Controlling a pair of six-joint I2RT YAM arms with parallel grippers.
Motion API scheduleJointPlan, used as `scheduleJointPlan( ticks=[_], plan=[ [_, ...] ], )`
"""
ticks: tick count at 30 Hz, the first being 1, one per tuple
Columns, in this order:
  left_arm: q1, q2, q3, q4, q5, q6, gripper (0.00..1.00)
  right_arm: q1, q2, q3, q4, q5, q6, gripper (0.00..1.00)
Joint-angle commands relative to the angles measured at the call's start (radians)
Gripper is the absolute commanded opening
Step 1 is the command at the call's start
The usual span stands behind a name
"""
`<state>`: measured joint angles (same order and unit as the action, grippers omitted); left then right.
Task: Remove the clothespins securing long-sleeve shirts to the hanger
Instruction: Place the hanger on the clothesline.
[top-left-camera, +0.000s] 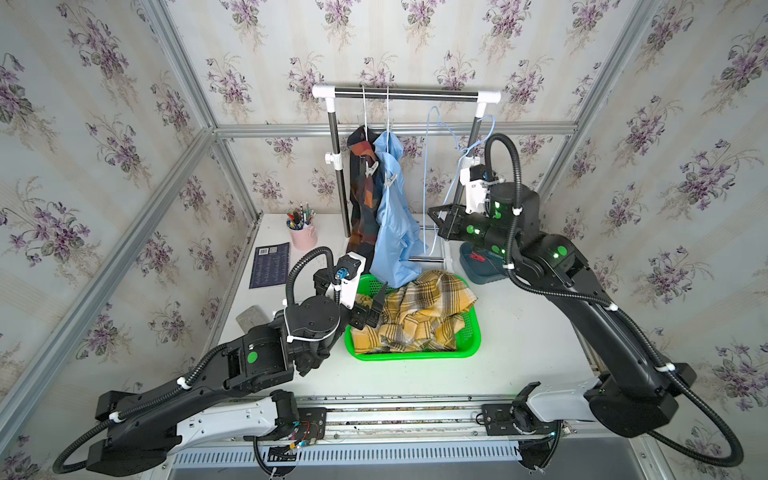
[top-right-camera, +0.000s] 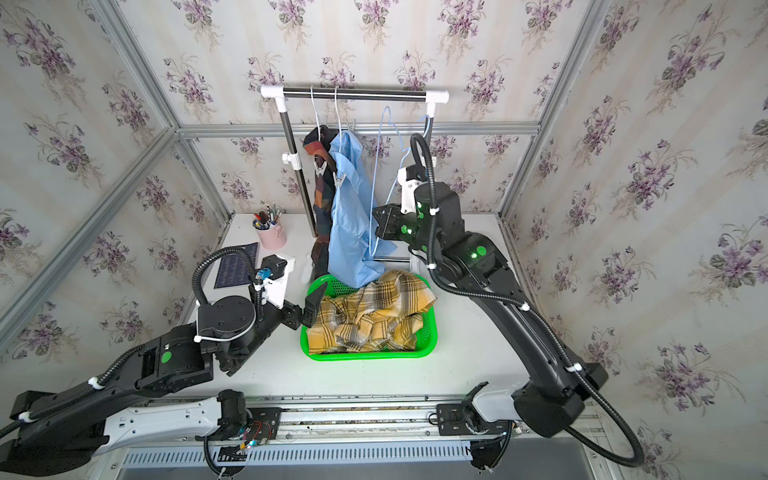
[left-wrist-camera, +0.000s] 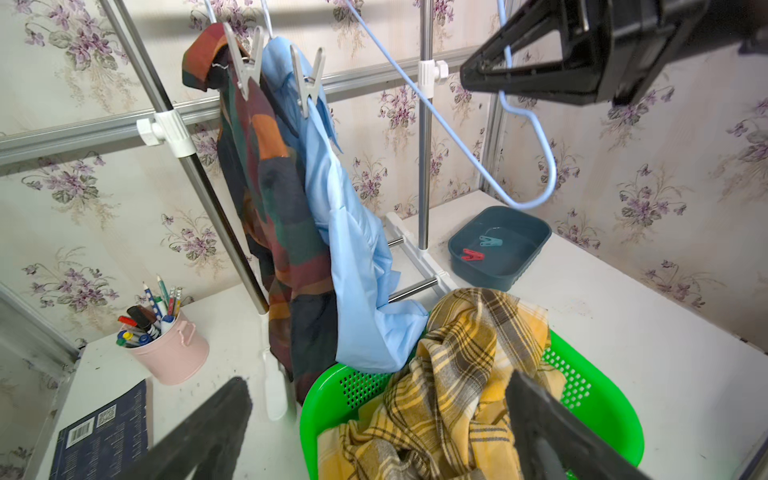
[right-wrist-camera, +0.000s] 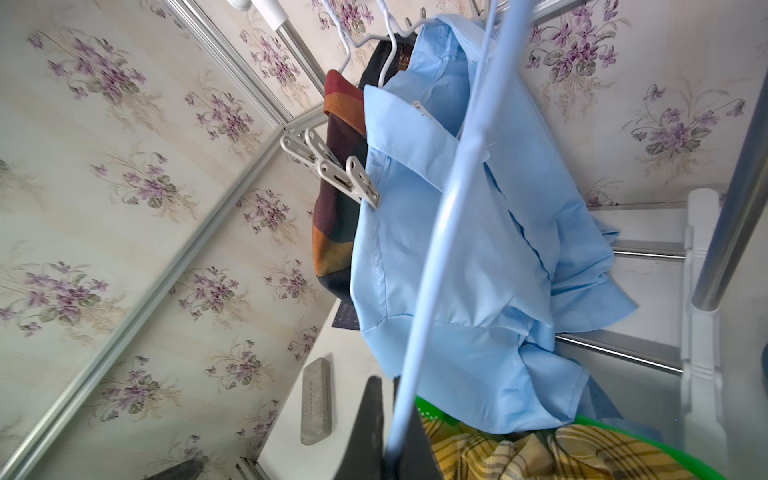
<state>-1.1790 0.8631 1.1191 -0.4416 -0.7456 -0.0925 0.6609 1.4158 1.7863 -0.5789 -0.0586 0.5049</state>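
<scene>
Yellow plaid shirt (top-left-camera: 419, 316) lies heaped in green basket (top-left-camera: 415, 355); two shirts pinned on hangers at the rack (top-left-camera: 407, 94).
Left gripper (top-left-camera: 379, 305) spread wide, empty, in the air high above the basket's left side. Right gripper (left-wrist-camera: 471, 77) pressed together on bare light blue hanger (right-wrist-camera: 451, 208). Dark plaid shirt (left-wrist-camera: 282, 216) and light blue shirt (left-wrist-camera: 353, 249) hang touching, a white-grey clothespin (left-wrist-camera: 247, 66) on the first and a second white-grey clothespin (left-wrist-camera: 307, 79) on the other. Red clothespin (left-wrist-camera: 472, 255) and teal clothespin (left-wrist-camera: 490, 240) lie in dark blue tray (left-wrist-camera: 498, 274).
</scene>
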Motion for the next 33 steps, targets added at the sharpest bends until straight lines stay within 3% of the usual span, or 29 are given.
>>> scheduleJointPlan(
  ticks=[1,9,13,19,33],
  plan=[
    [0.001,-0.017,-0.019,-0.031,-0.029,-0.028,0.97,-0.003,0.077,0.108,-0.066,0.009,-0.076,0.0],
    [0.005,-0.065,-0.06,-0.034,-0.017,-0.034,0.97,-0.042,0.324,0.44,-0.179,0.004,-0.106,0.0],
    [0.016,-0.086,-0.075,-0.033,-0.015,-0.021,0.97,-0.063,0.501,0.686,-0.293,-0.023,-0.117,0.0],
    [0.039,-0.117,-0.105,-0.032,-0.006,-0.031,0.97,-0.141,0.797,1.175,-0.476,-0.119,-0.081,0.0],
    [0.075,-0.113,-0.117,-0.029,0.029,-0.033,0.97,-0.166,0.897,1.199,-0.525,-0.131,-0.064,0.0]
  ],
)
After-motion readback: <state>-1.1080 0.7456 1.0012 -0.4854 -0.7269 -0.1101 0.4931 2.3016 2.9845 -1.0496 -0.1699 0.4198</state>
